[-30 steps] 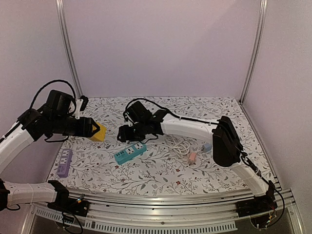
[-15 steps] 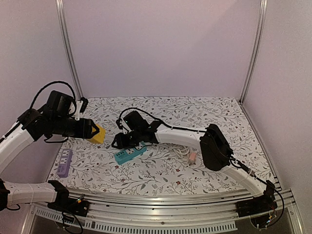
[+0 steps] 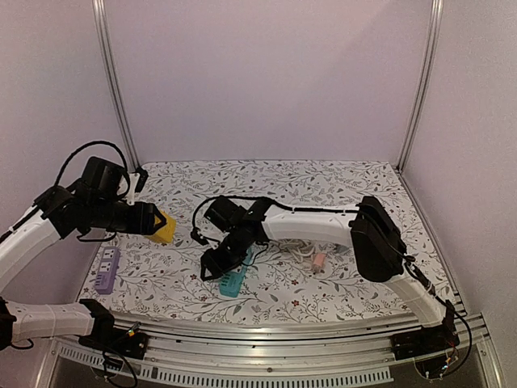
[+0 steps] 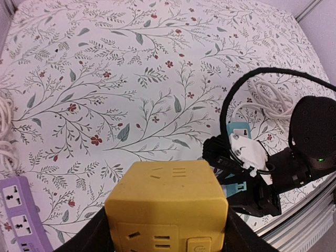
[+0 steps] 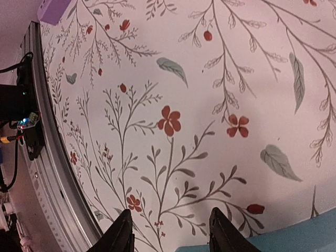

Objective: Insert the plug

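— Right gripper (image 5: 172,231) is open just left of the teal power strip (image 3: 234,279), toward its near end; touching it or not, I can't tell.
— Left gripper (image 3: 152,220)?
— Clamped on the yellow cube socket (image 4: 167,202), held aloft. The pinkish plug (image 3: 319,260) lies by the coiled white cable (image 3: 300,241), ungripped.
— Then a nudge could make the strip swivel, snagging the cable and knocking that plug away.

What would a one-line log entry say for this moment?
left gripper: holding yellow socket cube aloft | right gripper: open beside teal power strip, contact unclear
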You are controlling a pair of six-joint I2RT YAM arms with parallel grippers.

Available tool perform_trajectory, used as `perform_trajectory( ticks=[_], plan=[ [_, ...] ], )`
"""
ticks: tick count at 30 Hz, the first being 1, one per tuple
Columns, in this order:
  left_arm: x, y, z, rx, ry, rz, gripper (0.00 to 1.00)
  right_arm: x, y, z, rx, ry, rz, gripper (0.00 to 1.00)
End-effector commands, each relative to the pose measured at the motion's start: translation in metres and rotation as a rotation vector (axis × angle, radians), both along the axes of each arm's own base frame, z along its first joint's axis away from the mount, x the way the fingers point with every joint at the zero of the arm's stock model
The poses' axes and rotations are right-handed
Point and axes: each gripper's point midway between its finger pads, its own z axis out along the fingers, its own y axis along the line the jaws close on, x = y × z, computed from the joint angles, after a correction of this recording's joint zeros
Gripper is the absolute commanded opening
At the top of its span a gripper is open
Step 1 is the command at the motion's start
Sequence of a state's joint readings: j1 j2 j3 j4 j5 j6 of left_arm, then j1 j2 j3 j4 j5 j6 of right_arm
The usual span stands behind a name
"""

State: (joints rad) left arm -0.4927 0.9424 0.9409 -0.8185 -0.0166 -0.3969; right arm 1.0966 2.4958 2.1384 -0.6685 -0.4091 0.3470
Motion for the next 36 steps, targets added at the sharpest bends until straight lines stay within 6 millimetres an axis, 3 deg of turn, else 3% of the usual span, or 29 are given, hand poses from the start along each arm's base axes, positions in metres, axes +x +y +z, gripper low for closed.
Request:
perform_trajectory(
  ticks=[1, 5, 8, 11, 16, 20, 27, 30, 36],
  plan=[
    [0.011, -0.008, 0.008, -0.053, -0.055, 0.007, 0.00, -0.022, -0.072, -0.019, -0.252, -0.002, 0.010, 0.48],
    [0.015, -0.022, -0.002, -0.051, -0.037, -0.043, 0.00, -0.027, -0.116, -0.007, -0.314, -0.042, -0.057, 0.49],
    [0.018, -0.040, -0.007, -0.044, -0.033, -0.118, 0.00, -0.031, -0.136, 0.003, -0.320, -0.057, -0.100, 0.49],
    [0.019, -0.065, -0.005, -0.044, -0.055, -0.245, 0.00, -0.029, -0.133, 0.020, -0.277, -0.068, -0.134, 0.49],
    [0.015, -0.110, 0.000, -0.026, -0.073, -0.548, 0.00, -0.029, -0.111, 0.062, -0.128, -0.070, -0.127, 0.52],
    [0.008, -0.141, 0.004, 0.060, -0.113, -0.835, 0.00, -0.031, -0.119, 0.087, -0.082, -0.067, -0.173, 0.53],
    [-0.036, -0.176, -0.014, 0.196, -0.132, -1.386, 0.00, -0.039, -0.179, 0.094, -0.128, -0.023, -0.403, 0.58],
    [-0.039, -0.190, -0.028, 0.284, -0.131, -1.500, 0.00, -0.047, -0.198, 0.092, -0.140, 0.025, -0.469, 0.63],
    [-0.033, -0.226, -0.030, 0.339, -0.187, -1.597, 0.00, -0.065, -0.202, 0.098, -0.023, 0.096, -0.458, 0.75]
  ],
)
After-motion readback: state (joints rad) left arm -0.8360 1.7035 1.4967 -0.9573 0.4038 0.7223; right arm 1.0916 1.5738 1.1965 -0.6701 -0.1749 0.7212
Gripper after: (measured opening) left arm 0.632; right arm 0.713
